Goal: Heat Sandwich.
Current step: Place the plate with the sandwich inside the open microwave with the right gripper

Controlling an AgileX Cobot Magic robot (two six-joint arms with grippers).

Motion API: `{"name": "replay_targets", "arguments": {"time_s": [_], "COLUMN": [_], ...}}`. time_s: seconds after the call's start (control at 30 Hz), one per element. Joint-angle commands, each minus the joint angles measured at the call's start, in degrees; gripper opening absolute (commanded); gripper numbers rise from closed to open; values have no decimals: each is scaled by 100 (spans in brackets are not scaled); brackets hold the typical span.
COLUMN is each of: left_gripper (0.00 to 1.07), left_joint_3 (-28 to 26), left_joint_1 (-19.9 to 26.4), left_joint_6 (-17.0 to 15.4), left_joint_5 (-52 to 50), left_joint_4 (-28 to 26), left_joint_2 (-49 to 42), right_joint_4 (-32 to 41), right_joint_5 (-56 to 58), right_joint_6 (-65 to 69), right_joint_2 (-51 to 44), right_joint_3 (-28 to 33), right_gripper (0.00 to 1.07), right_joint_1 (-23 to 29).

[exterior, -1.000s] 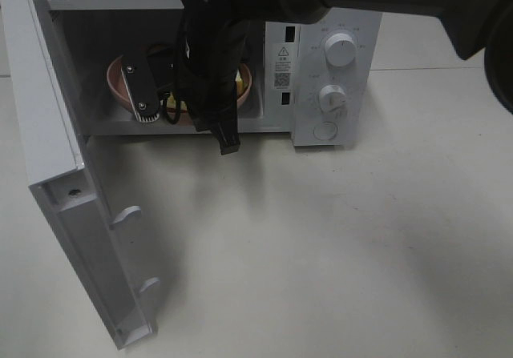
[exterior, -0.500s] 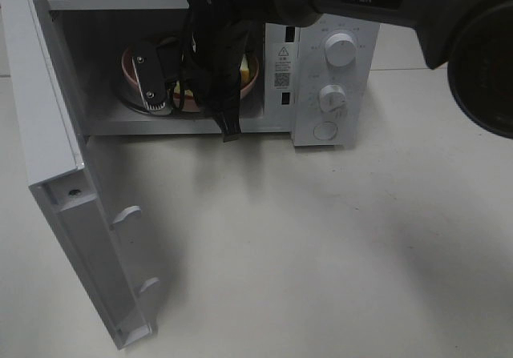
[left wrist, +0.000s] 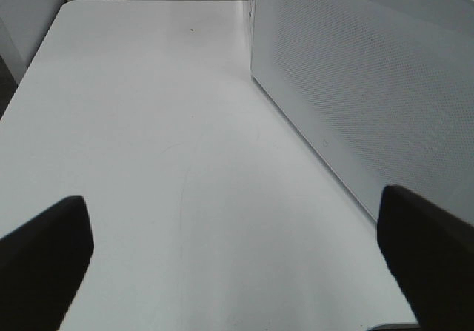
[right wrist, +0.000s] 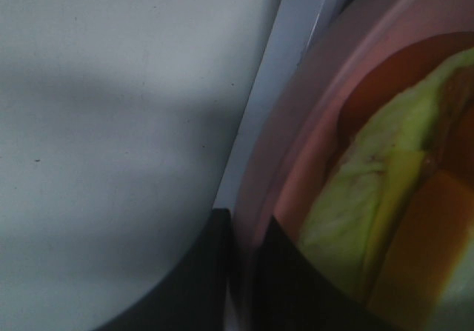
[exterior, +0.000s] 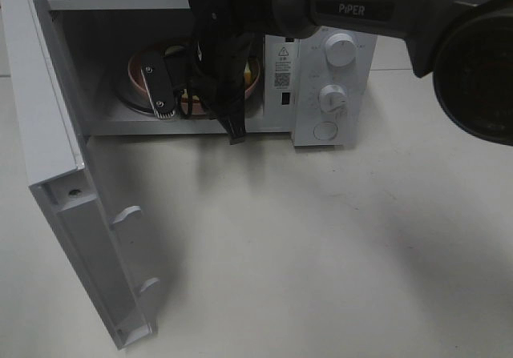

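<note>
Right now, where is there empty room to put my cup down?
The big bare table in front of the microwave, right of its open door, is free. Inside the microwave is crowded: the pink plate, the sandwich and the right hand fill it.

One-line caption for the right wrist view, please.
Right gripper shut on the rim of the pink plate, with the sandwich, pale green lettuce and yellow filling, right beside the grip.

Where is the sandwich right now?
In the exterior high view the sandwich lies on the pink plate inside the open microwave, upper left of centre, mostly hidden behind the right arm.
</note>
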Motion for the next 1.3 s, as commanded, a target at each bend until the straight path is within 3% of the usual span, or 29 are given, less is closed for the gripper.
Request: {"name": "replay_targets", "arguments": {"time_s": [0.03, 0.2, 0.23, 0.27, 0.37, 0.53, 0.87, 1.3], "left_gripper": [100, 100, 100, 100, 100, 100, 100, 100], "left_joint_3": [17, 17, 17, 17, 17, 17, 17, 17], "left_joint_1": [6, 6, 6, 6, 6, 6, 6, 6], "left_joint_6": [-6, -6, -6, -6, -6, -6, -6, -6], "left_joint_5": [-40, -40, -40, -40, -40, -40, -40, -40], "left_joint_4": [-46, -46, -46, -46, -46, -46, -46, -46], "left_joint_2": [-155, -155, -155, -155, -155, -155, -155, -155], "right_joint_4": [-63, -63, -63, -63, -40, 241, 338, 378], "right_joint_5": [-189, -223, -223, -218, -97, 0, -57, -796], "right_joint_6": [-63, 332, 332, 476, 619, 665, 670, 670], "right_joint_2": [-52, -52, -52, -52, -52, -52, -126, -894], "right_joint_3": [-69, -69, -69, -69, -69, -63, -6, 1209], "right_gripper": [12, 33, 33, 44, 59, 70, 76, 76], "right_joint_1": [-6, -6, -6, -6, -6, -6, -6, 0]}}
